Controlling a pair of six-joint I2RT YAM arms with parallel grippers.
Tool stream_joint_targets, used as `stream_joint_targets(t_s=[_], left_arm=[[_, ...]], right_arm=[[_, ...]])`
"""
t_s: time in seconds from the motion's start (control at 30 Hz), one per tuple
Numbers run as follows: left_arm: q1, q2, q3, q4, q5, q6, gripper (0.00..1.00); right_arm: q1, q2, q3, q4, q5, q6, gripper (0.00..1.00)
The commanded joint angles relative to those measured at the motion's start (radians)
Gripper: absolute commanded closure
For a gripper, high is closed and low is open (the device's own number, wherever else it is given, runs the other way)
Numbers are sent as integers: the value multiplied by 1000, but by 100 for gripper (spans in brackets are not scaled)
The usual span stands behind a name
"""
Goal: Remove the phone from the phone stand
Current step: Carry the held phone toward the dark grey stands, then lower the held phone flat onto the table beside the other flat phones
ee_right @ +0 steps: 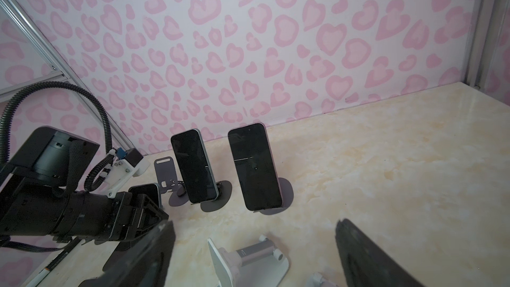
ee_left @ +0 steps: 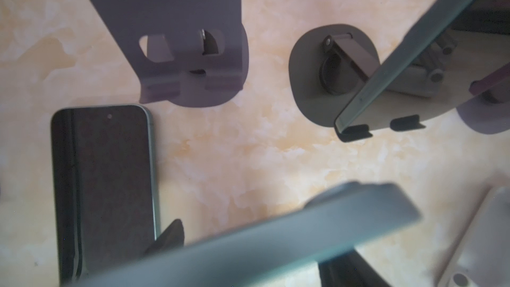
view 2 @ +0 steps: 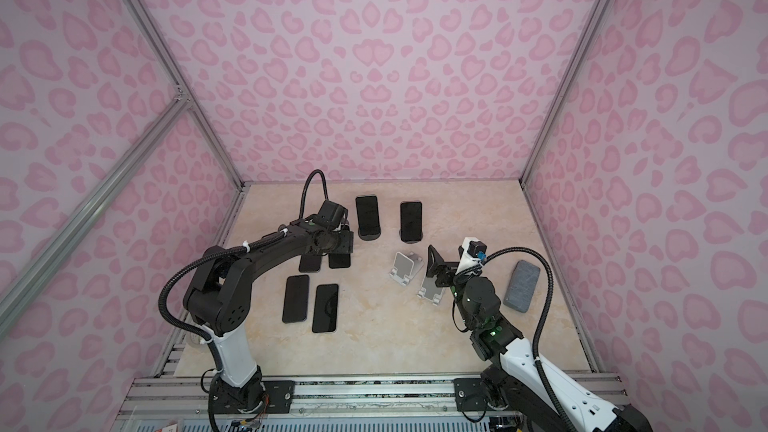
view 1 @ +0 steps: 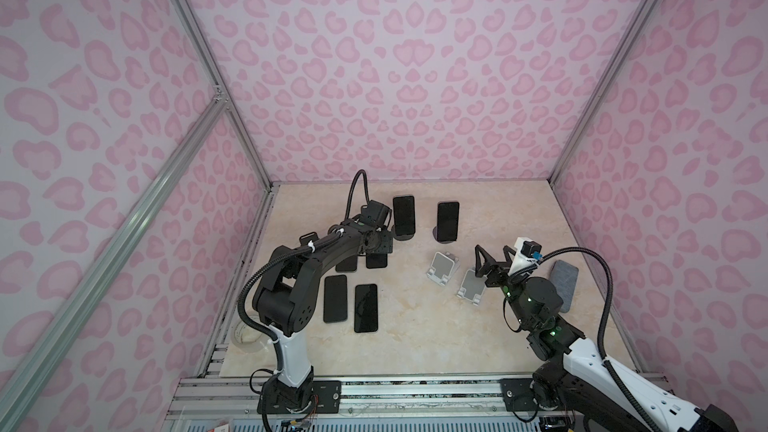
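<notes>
My left gripper (ee_left: 256, 247) is shut on a teal-edged phone (ee_left: 276, 230), which hangs tilted above the table. The right wrist view shows that phone (ee_right: 146, 191) in the jaws just in front of an empty dark phone stand (ee_right: 165, 172). In both top views the wrist hides this grip. Two more black phones (view 1: 404, 216) (view 1: 448, 221) lean on round-based dark stands at the back. My right gripper (view 1: 492, 259) is open with nothing in it, above two empty white stands (view 1: 442, 268) (view 1: 471, 286).
Two phones (view 1: 335, 299) (view 1: 366, 308) lie flat at front left, and other dark phones (view 1: 347, 263) show partly under the left arm. A grey pad (view 1: 564, 284) lies at the right. A clear tape roll (view 1: 249, 332) sits by the left table edge.
</notes>
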Motion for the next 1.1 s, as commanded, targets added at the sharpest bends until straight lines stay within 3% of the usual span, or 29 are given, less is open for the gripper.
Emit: stream_joint_targets(t_s=[0.0, 0.73, 1.07], left_arm=[[2, 21, 12, -29, -4, 15, 42], [14, 109, 27, -59, 43, 7, 42], [14, 126, 17, -72, 14, 8, 41]], right_arm=[[1, 8, 6, 1, 13, 5, 7], [1, 41, 15, -5, 33, 8, 7], [2, 47, 16, -5, 35, 5, 7]])
